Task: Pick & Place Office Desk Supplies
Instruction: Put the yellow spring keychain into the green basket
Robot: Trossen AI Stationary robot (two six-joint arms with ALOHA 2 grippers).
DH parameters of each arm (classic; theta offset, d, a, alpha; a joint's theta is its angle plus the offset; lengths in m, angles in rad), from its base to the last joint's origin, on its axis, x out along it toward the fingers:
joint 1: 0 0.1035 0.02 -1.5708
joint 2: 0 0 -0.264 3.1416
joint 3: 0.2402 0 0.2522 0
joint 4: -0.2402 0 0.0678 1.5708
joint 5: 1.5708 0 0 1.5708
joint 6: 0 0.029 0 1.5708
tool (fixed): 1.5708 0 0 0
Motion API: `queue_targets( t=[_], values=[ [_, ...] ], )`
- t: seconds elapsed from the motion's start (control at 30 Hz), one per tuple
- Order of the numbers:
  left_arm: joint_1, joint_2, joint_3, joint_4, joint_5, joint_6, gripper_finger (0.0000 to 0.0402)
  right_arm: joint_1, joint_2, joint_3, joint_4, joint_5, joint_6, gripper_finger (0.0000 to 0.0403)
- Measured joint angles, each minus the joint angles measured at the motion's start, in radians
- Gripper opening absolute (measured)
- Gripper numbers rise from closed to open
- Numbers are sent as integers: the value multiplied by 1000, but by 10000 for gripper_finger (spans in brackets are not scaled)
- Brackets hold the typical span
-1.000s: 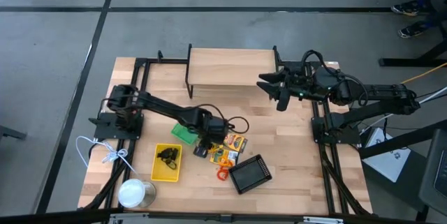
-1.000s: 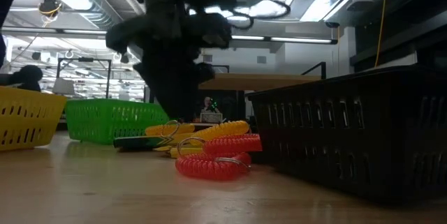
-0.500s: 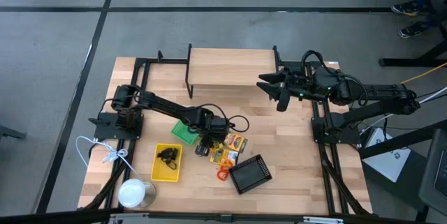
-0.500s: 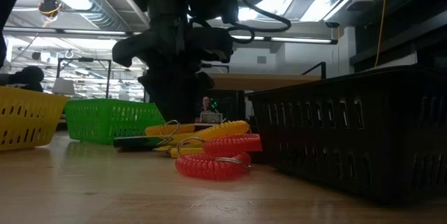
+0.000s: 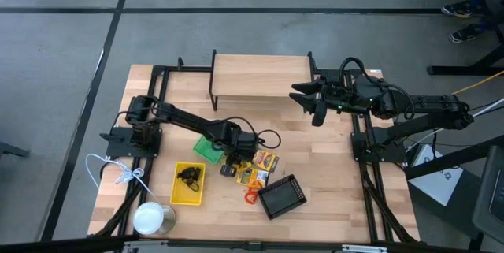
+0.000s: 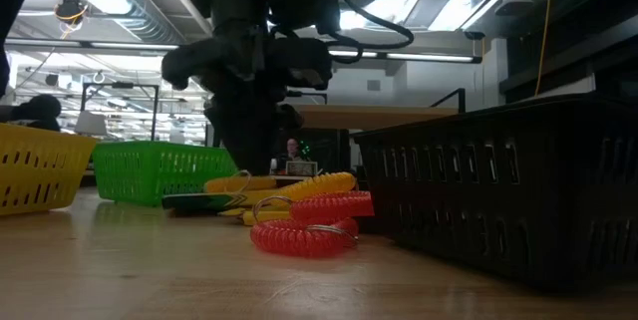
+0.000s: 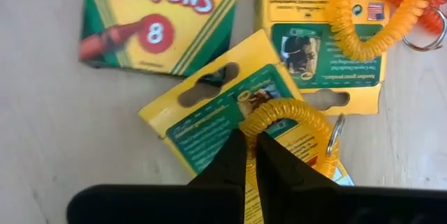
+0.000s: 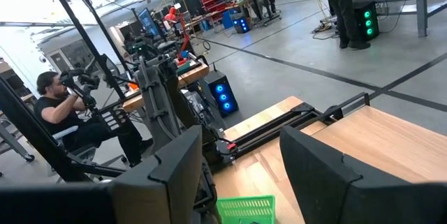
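Note:
My left gripper [image 5: 231,161] points steeply down over a pile of supplies at the table's middle and is shut on an orange coiled loop [image 7: 293,123]. That loop lies on a yellow-green printed card [image 7: 209,123]. Beside it are a crayon box [image 7: 160,15], and a second orange loop [image 7: 377,15] on another card. The green tray [image 5: 208,150], the yellow tray [image 5: 189,184] with black clips, and the black mesh tray [image 5: 282,196] stand around the pile. My right gripper [image 5: 307,99] hangs open, raised, at the far right. My left gripper [image 7: 249,140] pinches the coil of the orange loop [image 7: 260,116] between its two fingers, at the loop's side nearest the wrist. The fingers come from above, slanting steeply down. The loop still lies flat on the printed card.
A red coiled loop [image 6: 304,230] lies near the mesh tray [image 6: 498,190]. A wooden shelf [image 5: 260,76] stands at the table's far edge. A white round can [image 5: 153,217] and a white cord [image 5: 118,173] sit at the near left.
My left gripper has stayed over the pile, rolled a little and shut on the orange loop. The loop and the boxes lie where they were.

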Motion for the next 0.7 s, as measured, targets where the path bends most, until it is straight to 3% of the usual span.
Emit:
queue_targets(
  t=[0.33,0.57,0.7],
  values=[
    [78,-111,74,-20,0,-41,6,0,0,0,-1,1,0,197],
    [162,-271,88,-81,-42,-63,6,0,0,0,-3,9,12,197],
    [233,-386,35,-139,-59,-82,6,0,0,0,-4,9,17,197]
  ],
)
